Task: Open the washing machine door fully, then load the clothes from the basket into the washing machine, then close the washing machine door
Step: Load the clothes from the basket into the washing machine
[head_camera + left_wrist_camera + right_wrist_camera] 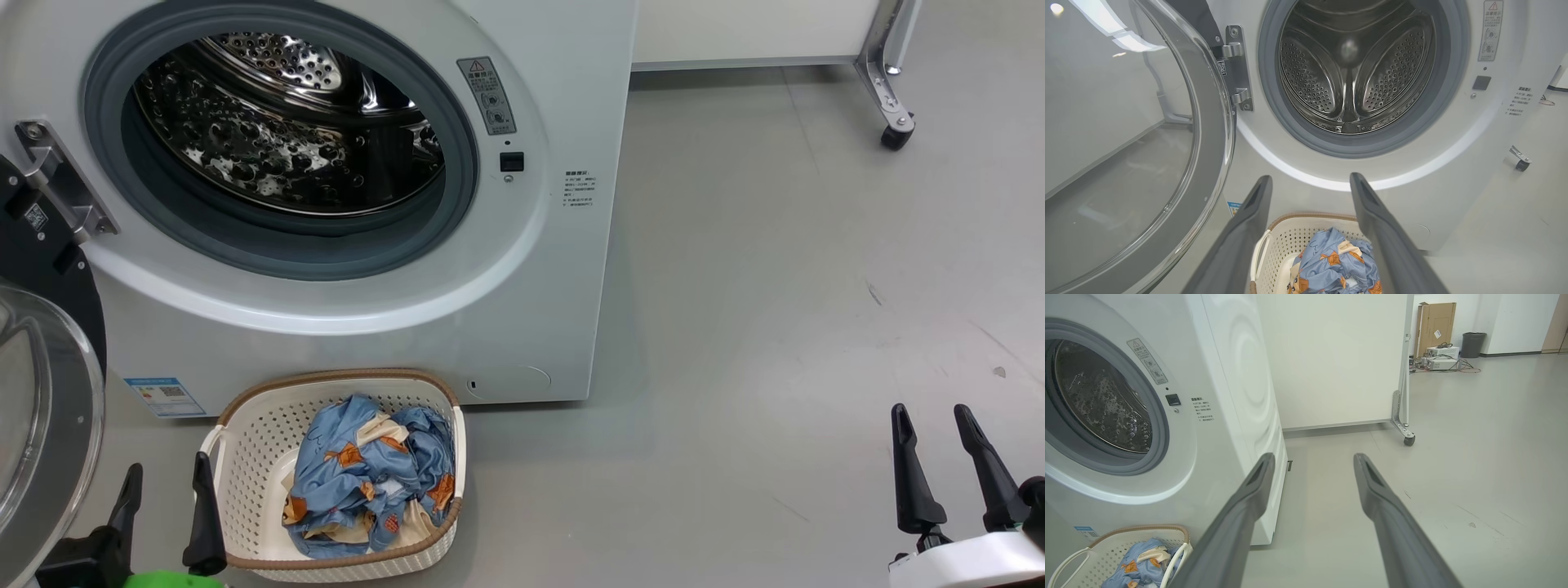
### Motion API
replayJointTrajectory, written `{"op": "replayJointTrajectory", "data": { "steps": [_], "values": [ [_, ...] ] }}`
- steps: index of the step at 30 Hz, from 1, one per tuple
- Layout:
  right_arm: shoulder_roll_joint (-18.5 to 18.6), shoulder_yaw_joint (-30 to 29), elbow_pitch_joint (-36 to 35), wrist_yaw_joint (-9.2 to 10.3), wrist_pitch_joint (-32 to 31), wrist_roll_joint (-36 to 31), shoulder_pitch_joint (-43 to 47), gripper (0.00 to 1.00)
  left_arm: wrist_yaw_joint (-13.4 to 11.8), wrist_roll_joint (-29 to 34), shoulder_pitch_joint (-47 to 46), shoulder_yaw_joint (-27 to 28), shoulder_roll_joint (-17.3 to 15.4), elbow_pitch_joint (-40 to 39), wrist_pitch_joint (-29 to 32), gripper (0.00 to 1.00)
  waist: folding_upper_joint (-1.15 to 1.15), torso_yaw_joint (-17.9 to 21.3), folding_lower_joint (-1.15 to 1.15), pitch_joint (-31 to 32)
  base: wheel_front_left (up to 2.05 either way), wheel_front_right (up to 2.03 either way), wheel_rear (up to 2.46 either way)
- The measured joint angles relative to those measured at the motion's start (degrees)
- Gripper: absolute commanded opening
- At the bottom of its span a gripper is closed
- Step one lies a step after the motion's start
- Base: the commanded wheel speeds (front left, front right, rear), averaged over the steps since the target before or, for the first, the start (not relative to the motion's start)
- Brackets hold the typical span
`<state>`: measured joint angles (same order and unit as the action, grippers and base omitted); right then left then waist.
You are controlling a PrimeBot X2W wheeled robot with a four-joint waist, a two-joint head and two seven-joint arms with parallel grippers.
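Observation:
The white washing machine (563, 269) (1453, 171) (1237, 396) stands with its steel drum (277, 122) exposed. Its door (41, 408) (1139, 155) is swung out to the left on its hinge (61, 180). On the floor before it sits the cream basket (253, 457) (1286, 245) (1102, 551) holding the blue patterned clothes (371, 482) (1335, 265) (1139, 567). My left gripper (167, 482) (1310, 181) hangs open at the basket's left rim. My right gripper (931, 416) (1312, 459) is open over bare floor far to the right.
A white panel on a wheeled metal stand (894, 122) (1406, 433) stands behind and right of the machine. A cardboard box (1435, 328), a bin (1473, 344) and equipment with cables (1441, 361) lie far off. Grey floor (775, 327) spreads to the right.

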<state>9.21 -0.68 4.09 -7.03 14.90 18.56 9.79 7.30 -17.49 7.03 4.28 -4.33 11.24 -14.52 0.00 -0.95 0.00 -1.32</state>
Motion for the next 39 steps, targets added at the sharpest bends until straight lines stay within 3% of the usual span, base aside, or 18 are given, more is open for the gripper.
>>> {"op": "replayJointTrajectory", "data": {
  "steps": [21, 39],
  "values": [
    [-0.51, 0.54, -0.16, 0.00, 0.00, 0.00, -0.05, 1.00, 0.00, 2.63, -0.02, -0.55, -0.05, -0.12, 0.00, 1.00, 0.00, 0.15, 0.00, -1.20, 0.02, -0.02, 0.00],
    [-2.05, 1.69, -0.65, 0.00, 0.00, 0.01, -1.48, 1.00, 0.00, 2.22, -0.15, -1.75, -0.66, 2.41, 0.85, 1.00, 0.00, 2.90, 0.00, -4.82, 0.00, 0.00, 0.00]
  ]
}}
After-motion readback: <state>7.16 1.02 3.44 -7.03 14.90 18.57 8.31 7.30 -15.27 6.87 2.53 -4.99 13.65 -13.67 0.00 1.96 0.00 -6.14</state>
